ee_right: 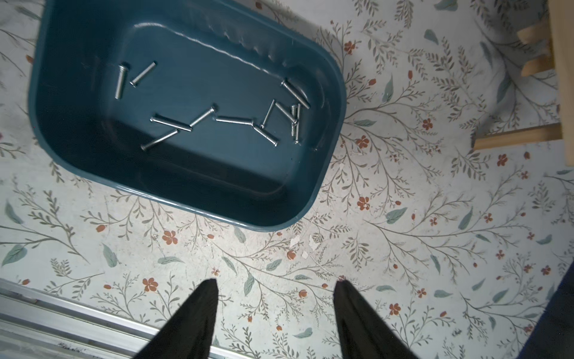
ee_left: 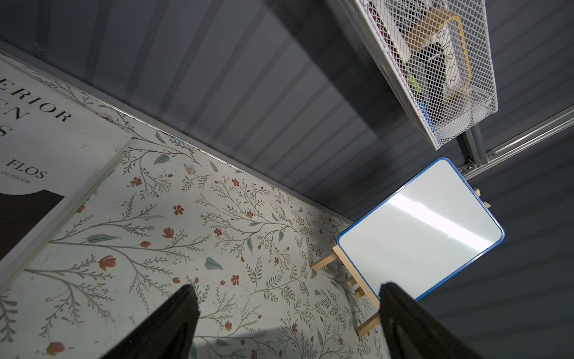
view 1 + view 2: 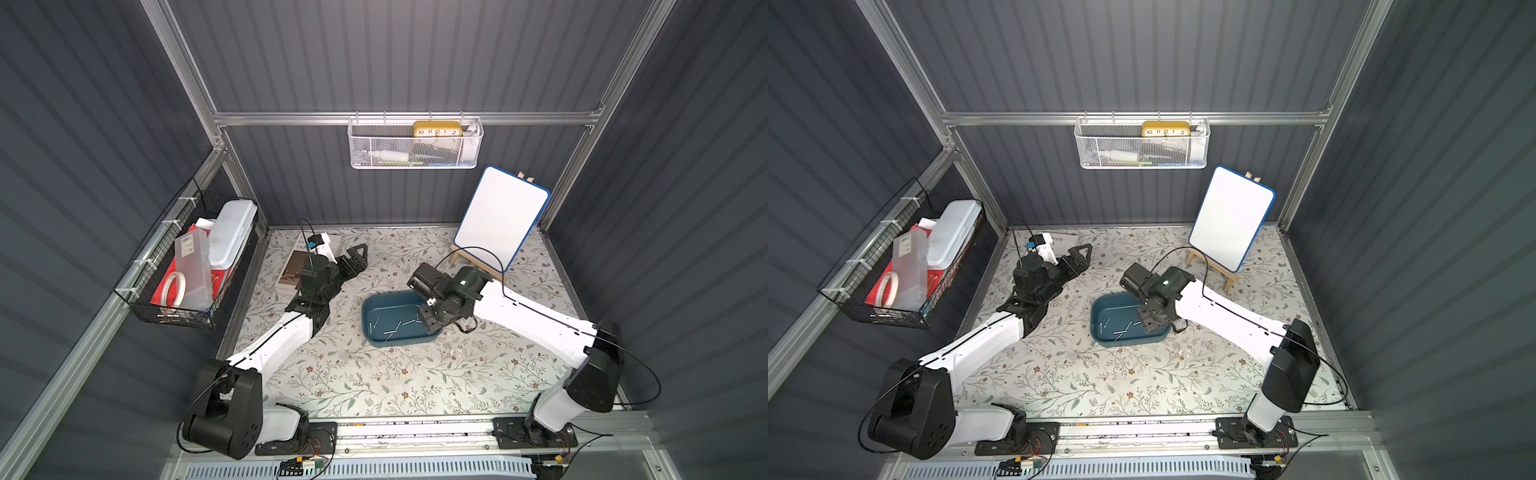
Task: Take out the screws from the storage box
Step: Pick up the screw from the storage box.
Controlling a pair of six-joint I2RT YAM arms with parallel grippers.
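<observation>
Half-spread and empty, the right pincer [image 1: 275, 283] hangs by the glossy teal storage box [image 1: 77, 31], round-cornered, mid-counter, with thin silvery screws [image 1: 233, 119] scattered inside; the left pincer [image 2: 289, 287] is wide, empty; floral-print counter [image 1: 403, 248], ribbed dark-grey walls [image 3: 415, 62]

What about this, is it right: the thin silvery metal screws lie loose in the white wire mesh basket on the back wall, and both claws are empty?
No. The thin silvery metal screws lie loose in the shallow teal-blue plastic tub, not the white wire mesh basket, as the right wrist view shows. The left claw and right claw are indeed empty.
</observation>
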